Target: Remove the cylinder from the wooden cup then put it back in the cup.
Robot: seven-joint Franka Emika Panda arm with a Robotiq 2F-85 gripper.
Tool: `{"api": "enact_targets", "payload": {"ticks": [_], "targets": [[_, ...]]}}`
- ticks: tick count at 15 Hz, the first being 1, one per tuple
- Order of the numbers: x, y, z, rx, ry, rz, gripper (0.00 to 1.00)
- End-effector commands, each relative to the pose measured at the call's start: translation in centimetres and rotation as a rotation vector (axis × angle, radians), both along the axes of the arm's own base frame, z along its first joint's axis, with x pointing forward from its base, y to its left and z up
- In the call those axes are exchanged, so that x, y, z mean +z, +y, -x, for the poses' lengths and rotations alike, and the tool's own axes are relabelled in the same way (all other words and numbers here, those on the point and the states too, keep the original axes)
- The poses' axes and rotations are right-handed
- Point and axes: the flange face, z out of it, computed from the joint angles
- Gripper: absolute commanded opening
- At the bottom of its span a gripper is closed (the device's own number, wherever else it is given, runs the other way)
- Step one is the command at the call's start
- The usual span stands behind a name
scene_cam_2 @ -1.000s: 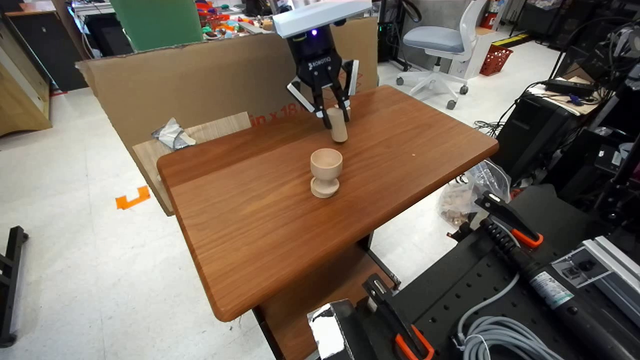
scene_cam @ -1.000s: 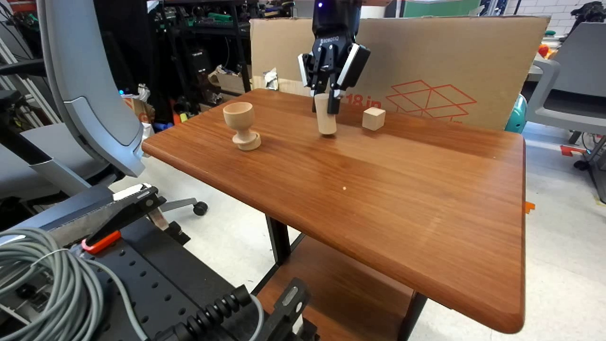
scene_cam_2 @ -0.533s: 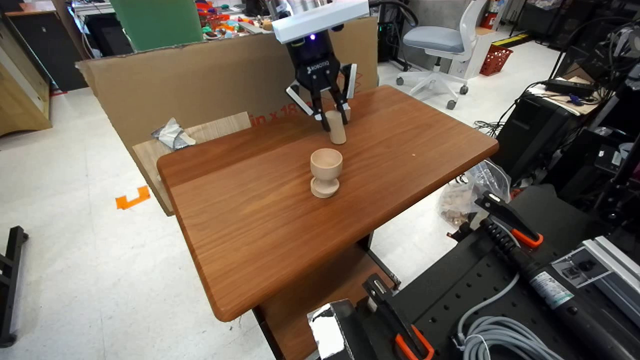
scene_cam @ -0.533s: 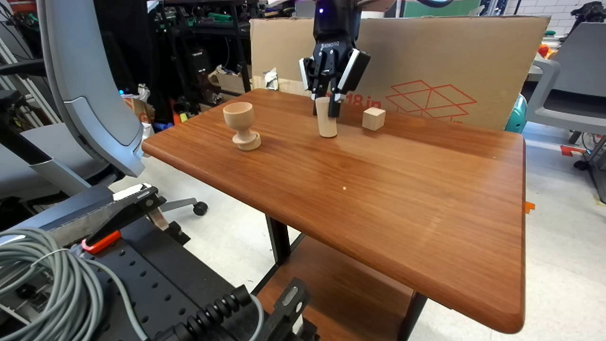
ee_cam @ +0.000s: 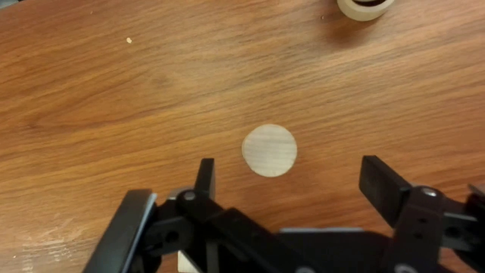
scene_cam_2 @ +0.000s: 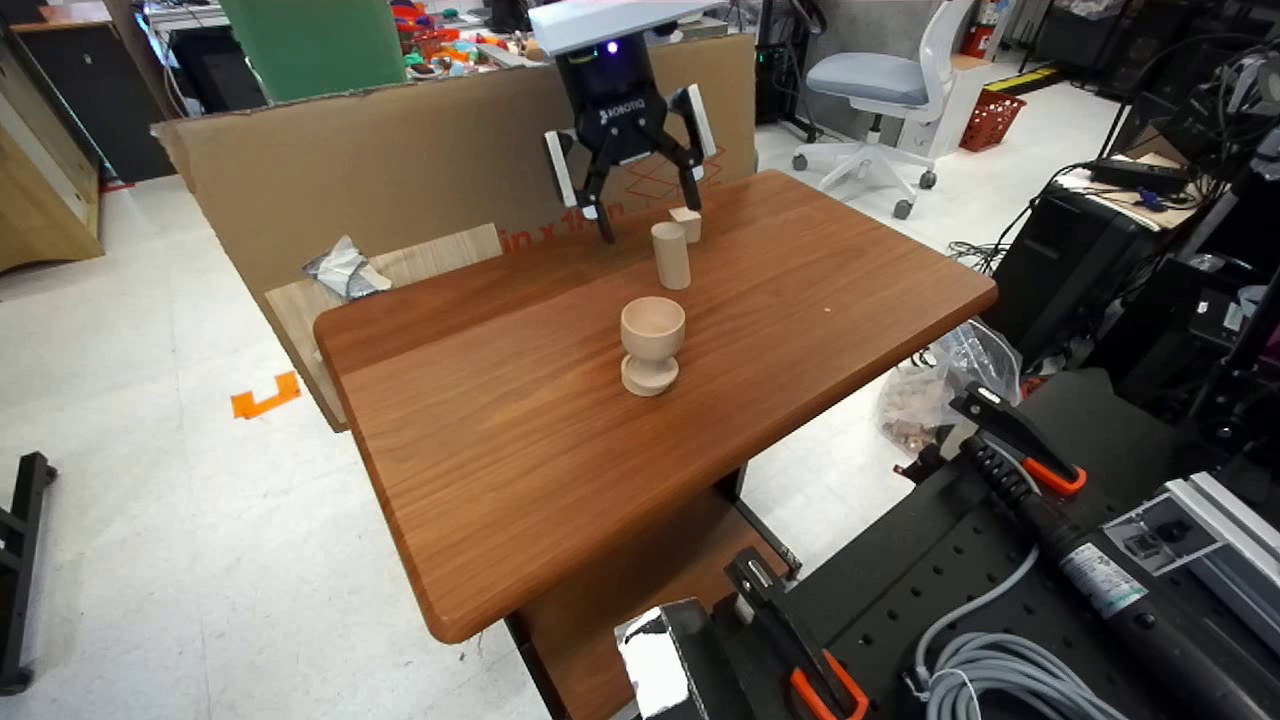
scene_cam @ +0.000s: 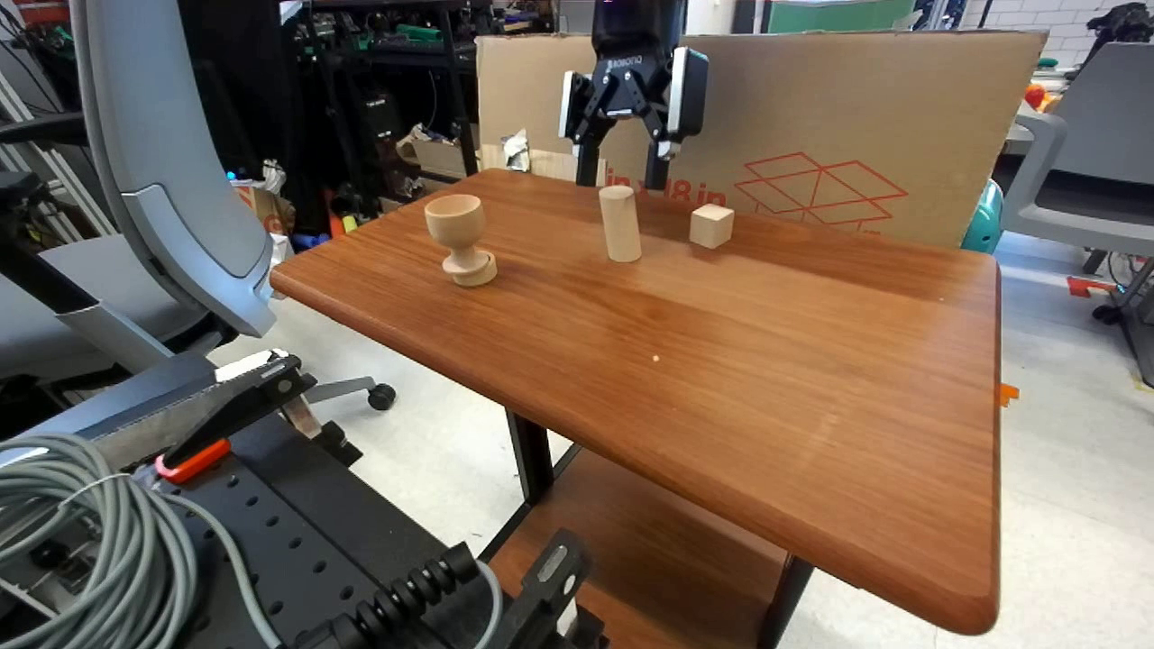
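Note:
The cylinder stands upright by itself on the brown table, a pale slim peg in both exterior views. From above, its round top shows in the wrist view. Apart from it is the wooden cup, upright on its wider foot, with nothing seen in its bowl. Only a piece of the cup shows at the wrist view's top edge. My gripper hangs above and behind the cylinder, clear of it. Its fingertips are spread wide, with nothing held between them.
A small pale wooden cube sits near the cylinder, close to the table's back edge. Behind the table rises a tall cardboard sheet. A grey chair stands beside the table.
The cylinder was held between the fingers and has come down onto the table. The fingers have since spread and let go, and the gripper has risen off it. Cup and cube have not moved.

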Motion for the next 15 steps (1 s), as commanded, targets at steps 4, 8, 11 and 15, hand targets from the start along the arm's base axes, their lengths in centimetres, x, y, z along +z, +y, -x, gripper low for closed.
{"api": "enact_targets", "payload": {"ticks": [4, 8, 11, 15], "targets": [[10.3, 2.0, 1.6, 0.083, -0.143, -0.121, 1.0], [15.2, 2.2, 3.2, 0.108, -0.216, -0.206, 1.0], [16.0, 1.5, 4.0, 0.107, -0.214, -0.227, 1.0], [12.9, 0.2, 4.1, 0.065, -0.148, -0.186, 1.0]]}}
